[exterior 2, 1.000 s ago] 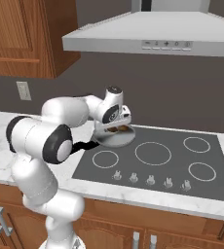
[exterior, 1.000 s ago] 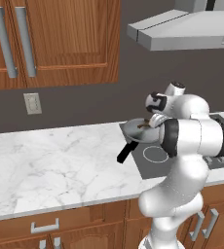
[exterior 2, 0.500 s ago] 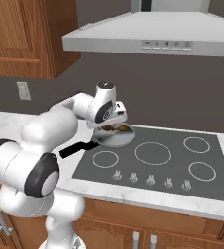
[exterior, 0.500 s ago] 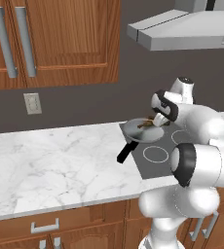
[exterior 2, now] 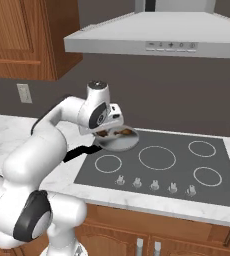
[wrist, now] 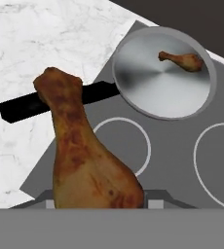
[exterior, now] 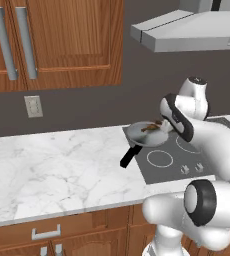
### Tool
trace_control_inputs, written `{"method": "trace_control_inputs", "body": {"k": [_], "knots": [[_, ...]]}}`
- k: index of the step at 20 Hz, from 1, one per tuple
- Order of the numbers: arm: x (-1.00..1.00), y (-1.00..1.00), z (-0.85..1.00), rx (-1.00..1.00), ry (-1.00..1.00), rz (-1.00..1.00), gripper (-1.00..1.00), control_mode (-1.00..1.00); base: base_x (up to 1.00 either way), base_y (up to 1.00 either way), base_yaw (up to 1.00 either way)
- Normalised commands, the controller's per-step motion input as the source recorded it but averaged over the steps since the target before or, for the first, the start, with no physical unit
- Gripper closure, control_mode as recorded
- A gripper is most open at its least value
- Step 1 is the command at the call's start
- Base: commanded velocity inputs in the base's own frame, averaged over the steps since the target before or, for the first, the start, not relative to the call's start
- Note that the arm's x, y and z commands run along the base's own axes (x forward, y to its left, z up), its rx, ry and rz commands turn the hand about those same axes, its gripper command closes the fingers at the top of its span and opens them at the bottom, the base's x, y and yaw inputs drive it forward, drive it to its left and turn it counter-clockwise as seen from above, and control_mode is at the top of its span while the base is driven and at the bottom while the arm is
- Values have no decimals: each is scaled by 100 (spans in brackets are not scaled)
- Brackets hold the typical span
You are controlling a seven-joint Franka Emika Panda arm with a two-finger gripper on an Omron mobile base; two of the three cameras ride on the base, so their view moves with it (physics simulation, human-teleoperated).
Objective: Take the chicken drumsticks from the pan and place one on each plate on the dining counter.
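Pinching one chicken drumstick between its fingers, the gripper hung in front of the pan. The pan sat on the cooktop at its back-left corner, the second drumstick lying near the pan's far rim.

Golden-brown drumstick — grey pan, black handle; white grey-veined surface; dark grey cooktop, white rings.

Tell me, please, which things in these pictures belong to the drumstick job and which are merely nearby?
Belonging to the job:
- drumstick held in the hand
- second drumstick
- pan

Merely nearby:
- cooktop
- marble counter
- range hood
- wall outlet
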Motion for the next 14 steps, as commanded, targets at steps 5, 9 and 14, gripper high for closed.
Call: {"method": "trace_control_inputs", "body": {"k": [5,9,14], "knots": [[-13,2,0,0,0,0,100,-100,0,0,0],[0,0,0,0,0,0,100,100,-17,-3,-1],[0,0,0,0,0,0,100,100,-60,-3,-32]]}}
